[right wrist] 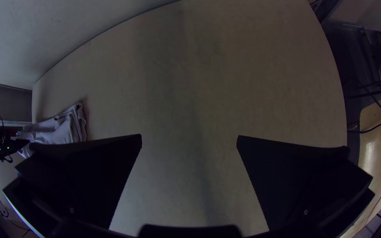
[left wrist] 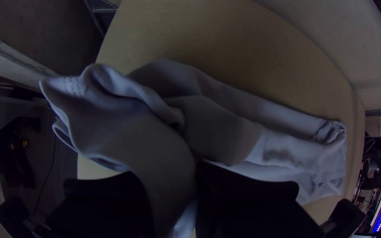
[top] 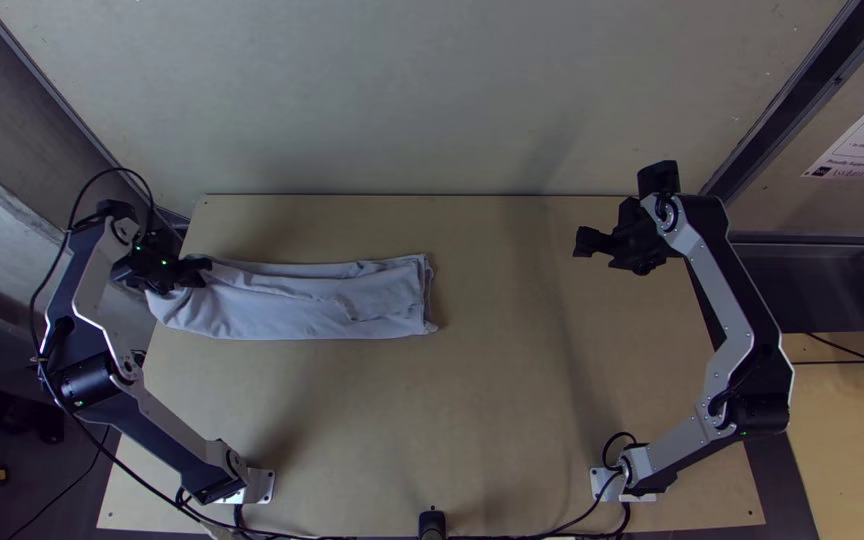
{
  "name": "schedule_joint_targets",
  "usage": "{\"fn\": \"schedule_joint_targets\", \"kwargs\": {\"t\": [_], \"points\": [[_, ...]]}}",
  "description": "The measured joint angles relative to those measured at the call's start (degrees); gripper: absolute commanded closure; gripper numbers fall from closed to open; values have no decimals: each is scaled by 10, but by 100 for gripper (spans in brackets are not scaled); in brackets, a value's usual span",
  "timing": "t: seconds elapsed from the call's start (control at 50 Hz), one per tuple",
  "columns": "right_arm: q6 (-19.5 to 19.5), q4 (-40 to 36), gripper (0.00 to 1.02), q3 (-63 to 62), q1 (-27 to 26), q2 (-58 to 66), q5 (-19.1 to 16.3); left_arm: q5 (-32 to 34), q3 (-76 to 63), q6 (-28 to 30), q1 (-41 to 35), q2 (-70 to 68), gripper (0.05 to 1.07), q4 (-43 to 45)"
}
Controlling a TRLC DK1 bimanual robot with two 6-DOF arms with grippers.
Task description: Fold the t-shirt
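Observation:
The pale grey t-shirt (top: 292, 312) lies as a long, narrow folded strip across the table's far left part, with creases along its upper side. At its left end is my left gripper (top: 204, 272). In the left wrist view, bunched cloth of the t-shirt (left wrist: 133, 128) rises between the two fingers, and my left gripper (left wrist: 171, 172) is shut on it. My right gripper (top: 620, 206) is above the table's far right, well apart from the cloth. The right wrist view has my right gripper (right wrist: 189, 136) wide open, nothing between its fingers, and the t-shirt (right wrist: 58, 132) far off.
Bare wooden table (top: 482, 390) spreads between the arms and in front of the cloth. A pale wall (top: 432, 100) stands behind the far edge. Black cables (top: 302, 536) run along the near edge. A second table (top: 852, 430) is at the right.

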Motion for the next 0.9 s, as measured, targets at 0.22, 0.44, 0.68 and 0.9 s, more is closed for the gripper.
{"fn": "schedule_joint_targets", "kwargs": {"t": [0.22,0.44,0.68,0.9], "points": [[-2,1,3,-7,-6,-11,0,-45,48,-3,-30,-28,105,-66],[-2,3,3,-33,-16,-27,0,-67,70,-42,-118,-78,105,-111],[-5,17,3,-70,-30,-50,0,-88,97,-124,-225,-78,105,-163],[-15,19,3,-95,-49,-75,-5,-106,131,-196,-334,-42,105,-175]]}}
